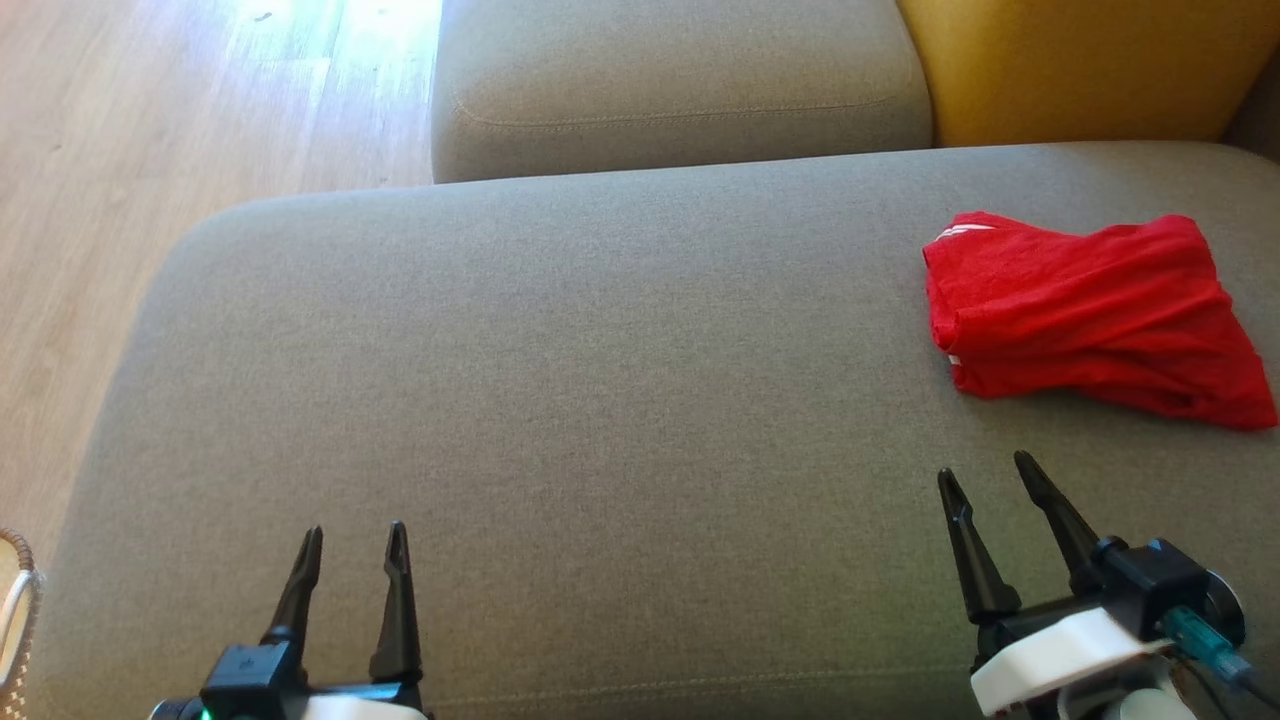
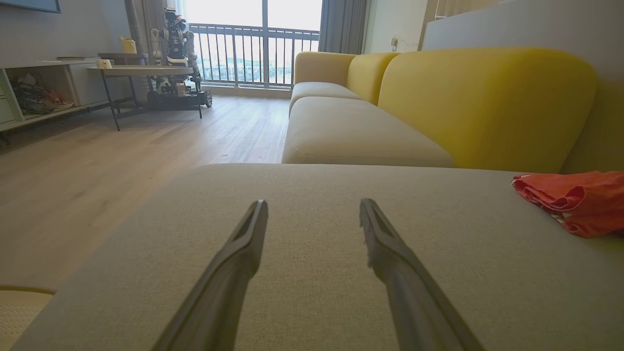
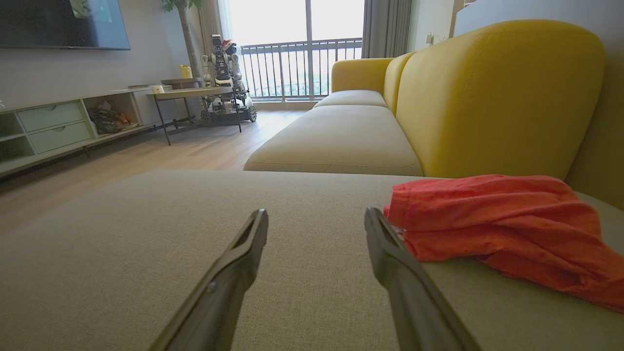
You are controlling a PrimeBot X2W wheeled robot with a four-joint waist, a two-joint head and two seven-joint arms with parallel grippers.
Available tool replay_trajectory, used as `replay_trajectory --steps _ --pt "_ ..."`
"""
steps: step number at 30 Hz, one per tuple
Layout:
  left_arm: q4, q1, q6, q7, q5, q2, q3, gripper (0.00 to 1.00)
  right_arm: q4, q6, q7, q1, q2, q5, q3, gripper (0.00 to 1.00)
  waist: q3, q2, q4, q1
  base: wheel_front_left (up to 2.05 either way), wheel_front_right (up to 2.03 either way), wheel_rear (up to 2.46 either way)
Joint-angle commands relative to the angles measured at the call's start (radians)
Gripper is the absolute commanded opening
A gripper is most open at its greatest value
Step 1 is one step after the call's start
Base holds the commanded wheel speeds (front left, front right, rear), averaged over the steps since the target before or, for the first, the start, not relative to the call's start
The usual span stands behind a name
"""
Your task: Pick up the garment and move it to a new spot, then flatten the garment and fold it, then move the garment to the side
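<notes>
Garment: you will find the red garment (image 1: 1090, 315) at the right edge of the head view, a little above mid-height. It lies doubled over and rumpled on the grey seat cushion (image 1: 560, 380), with thin white stripes at its upper left corner.
Left gripper: your left gripper (image 1: 356, 528) sits at the lower left of the head view. Its two dark fingers are spread with nothing between them, pointing up the frame over bare cushion. It is well apart from the garment.
Right gripper: your right gripper (image 1: 984, 466) sits at the lower right of the head view, tilted slightly left. Its jaws are spread and hold nothing. Its tips are near the garment's lower edge but do not touch it.
Right wrist view: you see the garment just right of the right-hand finger, resting on the cushion. The cloth looks more orange in this view.
Left wrist view: you see the garment at the right edge of the frame, far from both fingers.
Sofa: a second grey seat (image 1: 680, 80) fills the upper middle of the head view, with a yellow backrest (image 1: 1080, 60) at the upper right.
Floor: pale wood floor (image 1: 150, 150) runs down the left side of the head view.
Background: in the upper left of the left wrist view, another robot (image 2: 175, 39) stands behind a low table (image 2: 141, 70).
</notes>
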Motion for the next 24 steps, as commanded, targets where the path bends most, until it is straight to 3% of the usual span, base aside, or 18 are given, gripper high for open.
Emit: replay_trajectory --steps 1,8,9,13,24 --pt "-0.029 -0.038 -0.003 -0.012 0.003 -0.006 0.041 1.00 -0.030 0.000 -0.009 -0.030 -0.003 0.007 0.023 1.00 0.001 0.0000 0.000 0.0001 0.00 0.00 0.00" --pt "-0.024 -0.040 -0.011 -0.012 -0.008 -0.006 0.043 1.00 -0.026 0.000 -0.009 -0.030 -0.003 0.010 0.022 1.00 0.007 0.0000 -0.002 0.0001 0.00 0.00 0.00" --pt "0.004 0.000 -0.009 0.000 -0.004 0.000 0.009 0.00 0.004 0.000 0.000 0.000 0.000 0.002 -0.001 0.00 0.007 0.0000 -0.002 0.0001 0.00 0.00 0.00" --pt "0.063 0.010 -0.009 0.003 -0.007 0.000 0.005 0.00 0.065 0.000 0.004 0.013 0.001 0.004 0.001 0.00 0.008 0.0000 -0.002 0.0001 0.00 0.00 0.00" --pt "0.076 -0.019 -0.026 0.025 -0.148 0.008 0.018 0.00 0.068 0.000 0.035 -0.004 0.000 0.140 -0.005 0.00 0.013 0.0000 -0.004 0.0001 0.00 0.00 0.00"
